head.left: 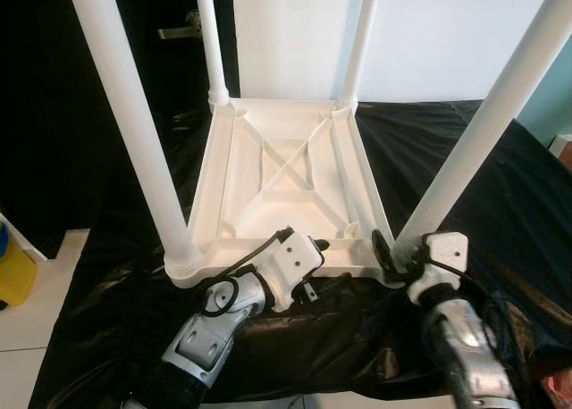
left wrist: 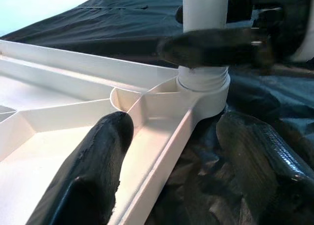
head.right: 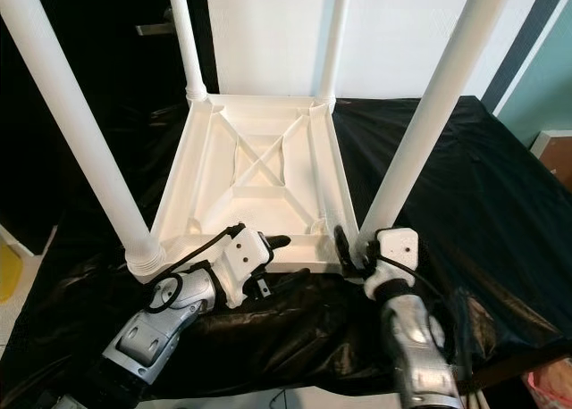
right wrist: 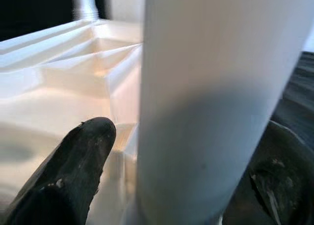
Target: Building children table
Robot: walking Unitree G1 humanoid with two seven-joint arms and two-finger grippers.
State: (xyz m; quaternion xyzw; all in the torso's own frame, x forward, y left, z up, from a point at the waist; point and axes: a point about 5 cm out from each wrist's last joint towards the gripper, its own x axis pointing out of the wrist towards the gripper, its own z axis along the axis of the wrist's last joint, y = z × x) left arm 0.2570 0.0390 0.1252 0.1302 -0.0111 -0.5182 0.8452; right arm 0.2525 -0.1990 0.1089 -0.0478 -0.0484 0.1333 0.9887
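Observation:
A white plastic children's table (head.left: 234, 163) lies upside down on a black sheet, its legs pointing up. My left gripper (head.left: 299, 262) is at the table's near rim (left wrist: 162, 151) and stands open, one finger (left wrist: 98, 166) inside the rim wall and the other (left wrist: 265, 161) outside above the sheet. My right gripper (head.left: 402, 248) is at the foot of the near right leg (head.left: 474, 150), open around it. One of its fingers (right wrist: 73, 171) stands a small gap away from the leg (right wrist: 206, 112), and the leg partly hides the other.
The near left leg (head.left: 134, 132) rises close to my left arm. The black sheet (head.left: 500, 186) covers the surface around the table. A yellow container (head.left: 13, 271) stands on the tiled floor at far left. A white wall lies behind.

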